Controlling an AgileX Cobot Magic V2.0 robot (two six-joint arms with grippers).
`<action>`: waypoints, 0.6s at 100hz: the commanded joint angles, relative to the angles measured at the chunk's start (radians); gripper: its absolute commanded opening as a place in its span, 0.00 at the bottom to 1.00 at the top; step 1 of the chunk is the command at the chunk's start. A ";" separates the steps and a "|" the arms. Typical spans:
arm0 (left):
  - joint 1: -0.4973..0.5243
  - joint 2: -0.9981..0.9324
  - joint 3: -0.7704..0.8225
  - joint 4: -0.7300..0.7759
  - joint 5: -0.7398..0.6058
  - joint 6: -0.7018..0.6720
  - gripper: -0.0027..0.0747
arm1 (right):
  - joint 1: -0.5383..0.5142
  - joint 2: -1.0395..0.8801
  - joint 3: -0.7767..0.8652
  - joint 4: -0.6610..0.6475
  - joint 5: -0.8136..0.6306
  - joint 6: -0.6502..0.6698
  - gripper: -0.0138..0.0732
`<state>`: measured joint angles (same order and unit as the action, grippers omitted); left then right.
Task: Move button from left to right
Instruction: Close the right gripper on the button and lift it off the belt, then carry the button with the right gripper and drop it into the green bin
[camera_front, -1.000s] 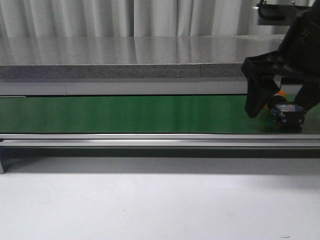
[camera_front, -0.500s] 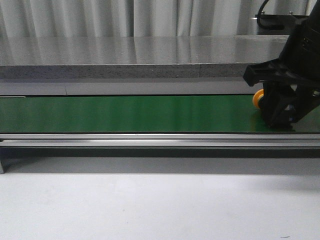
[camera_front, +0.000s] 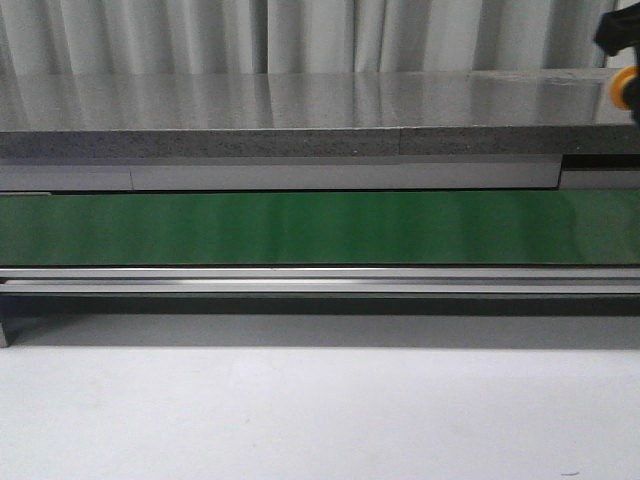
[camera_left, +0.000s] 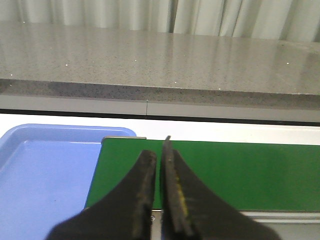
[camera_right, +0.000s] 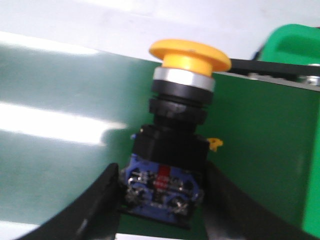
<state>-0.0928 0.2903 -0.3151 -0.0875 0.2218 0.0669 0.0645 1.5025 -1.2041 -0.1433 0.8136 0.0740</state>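
The button (camera_right: 172, 150) has a yellow-orange cap (camera_right: 190, 54) on a dark body with a blue base. My right gripper (camera_right: 162, 187) is shut on that base, one finger on each side, above the green belt (camera_right: 60, 150). In the front view only the button's cap (camera_front: 624, 88) and a bit of the right gripper (camera_front: 620, 30) show at the top right edge, well above the belt (camera_front: 300, 228). My left gripper (camera_left: 160, 155) hangs shut and empty over the belt's left end (camera_left: 240, 175). It is out of the front view.
A blue tray (camera_left: 45, 175) lies just beyond the belt's left end. A green bin (camera_right: 295, 45) stands past the belt's right end. A grey stone counter (camera_front: 280, 115) runs behind the belt, and a metal rail (camera_front: 300, 280) runs along its front.
My right gripper has risen from the belt's right end with the button in it, up to the top right edge of the front view.
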 joint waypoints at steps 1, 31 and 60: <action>-0.008 0.006 -0.027 -0.011 -0.072 -0.005 0.04 | -0.089 -0.045 -0.034 -0.068 -0.023 -0.004 0.29; -0.008 0.006 -0.027 -0.011 -0.072 -0.005 0.04 | -0.363 -0.024 -0.034 -0.085 -0.104 -0.005 0.29; -0.008 0.006 -0.027 -0.011 -0.072 -0.005 0.04 | -0.436 0.108 -0.034 -0.088 -0.122 -0.005 0.30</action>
<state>-0.0928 0.2903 -0.3151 -0.0875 0.2218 0.0669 -0.3629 1.6035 -1.2041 -0.2083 0.7434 0.0740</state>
